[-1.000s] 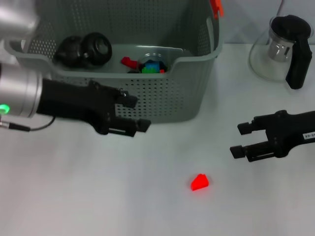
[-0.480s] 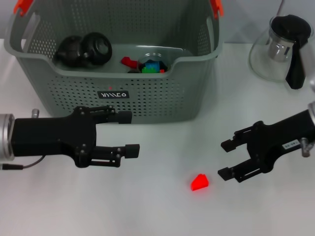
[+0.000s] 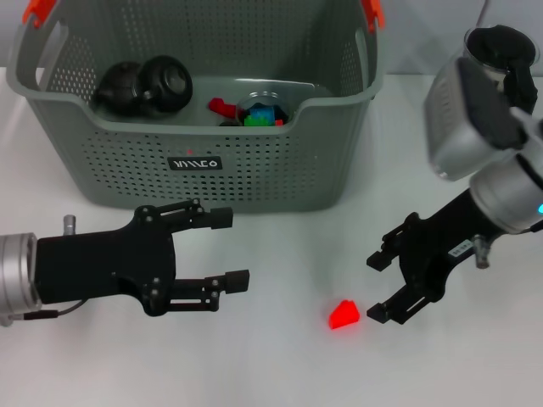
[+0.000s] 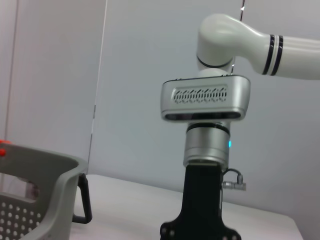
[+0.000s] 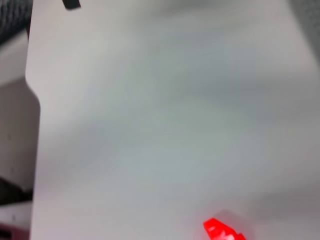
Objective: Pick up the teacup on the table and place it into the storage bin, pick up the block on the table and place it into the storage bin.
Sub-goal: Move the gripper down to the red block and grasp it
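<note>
- The red block point(image 3: 344, 315) is being approached by the right gripper point(image 3: 379, 287); it is lying on the white table point(image 3: 271, 365), just beside the lower fingertip and a little outside the gap.
- For a sound grasp, the fingers are probably best carried on until the block is sitting between them, then brought together across its flatter sides, since the wedge shape may be prone to slipping.
- The right gripper's jaws are being held wide apart, with nothing between them; the arm is being slanted down from the side.
- The left gripper point(image 3: 228, 249) is being held open and empty, in front of the storage bin point(image 3: 254, 157).
</note>
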`<action>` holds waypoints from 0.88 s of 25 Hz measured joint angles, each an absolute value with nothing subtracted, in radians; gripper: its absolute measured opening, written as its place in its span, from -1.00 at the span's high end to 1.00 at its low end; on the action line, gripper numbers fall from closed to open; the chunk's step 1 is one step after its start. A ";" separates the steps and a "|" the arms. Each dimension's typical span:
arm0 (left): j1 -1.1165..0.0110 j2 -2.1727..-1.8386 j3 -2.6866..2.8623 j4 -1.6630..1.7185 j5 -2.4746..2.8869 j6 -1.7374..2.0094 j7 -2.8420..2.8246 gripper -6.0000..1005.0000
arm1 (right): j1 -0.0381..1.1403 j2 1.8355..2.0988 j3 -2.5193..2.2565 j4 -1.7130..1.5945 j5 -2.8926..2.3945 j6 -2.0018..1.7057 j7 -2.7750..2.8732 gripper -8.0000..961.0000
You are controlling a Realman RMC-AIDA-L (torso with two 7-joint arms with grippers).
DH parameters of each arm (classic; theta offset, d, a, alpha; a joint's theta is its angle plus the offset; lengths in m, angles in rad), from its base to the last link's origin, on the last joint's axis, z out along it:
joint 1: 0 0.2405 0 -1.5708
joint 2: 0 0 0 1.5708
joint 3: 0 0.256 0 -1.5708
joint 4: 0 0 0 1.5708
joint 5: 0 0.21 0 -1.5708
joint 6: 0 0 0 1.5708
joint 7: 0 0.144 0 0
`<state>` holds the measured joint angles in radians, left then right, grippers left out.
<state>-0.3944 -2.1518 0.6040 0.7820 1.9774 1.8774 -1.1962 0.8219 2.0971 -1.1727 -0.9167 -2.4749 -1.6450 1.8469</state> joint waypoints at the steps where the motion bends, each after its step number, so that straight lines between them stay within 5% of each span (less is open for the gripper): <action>1: -0.396 -2.153 0.604 0.778 1.979 1.875 -1.195 -0.64 | 0.833 2.097 -1.203 -0.912 -2.479 -1.633 1.860 -0.70; 22: -0.401 -2.154 0.603 0.764 1.977 1.861 -1.212 -0.63 | 0.894 2.111 -1.719 -0.908 -2.428 -1.372 2.084 -0.67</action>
